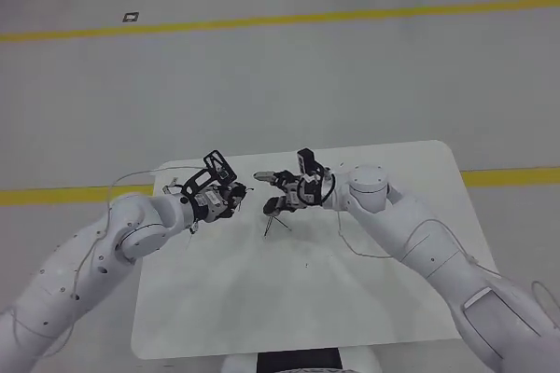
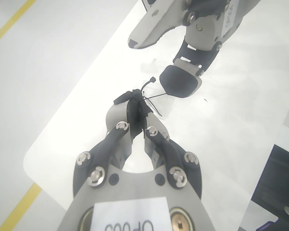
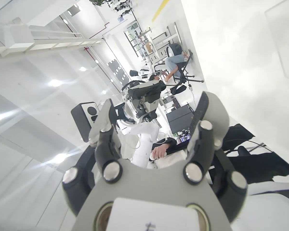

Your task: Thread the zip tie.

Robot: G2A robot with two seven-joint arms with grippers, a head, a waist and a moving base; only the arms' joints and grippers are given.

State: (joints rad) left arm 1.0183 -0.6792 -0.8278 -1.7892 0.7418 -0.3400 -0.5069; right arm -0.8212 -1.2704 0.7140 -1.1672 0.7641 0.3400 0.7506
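While left hand (image 2: 136, 102) clamps zip tie (image 2: 145, 88), middle hidden, right hand (image 2: 155, 63) gapes apart.

Stickers on both grippers
A white sticker (image 2: 131, 215) on the left gripper (image 2: 136, 103) and a second sticker (image 2: 231, 10) on the right gripper (image 2: 156, 63) each bear a short dark code.

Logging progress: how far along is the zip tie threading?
Done: the left gripper is shut on the zip tie. In hand: the open right gripper sits beside its free end. Left: threading; whether the tail has entered the head is too small to tell.
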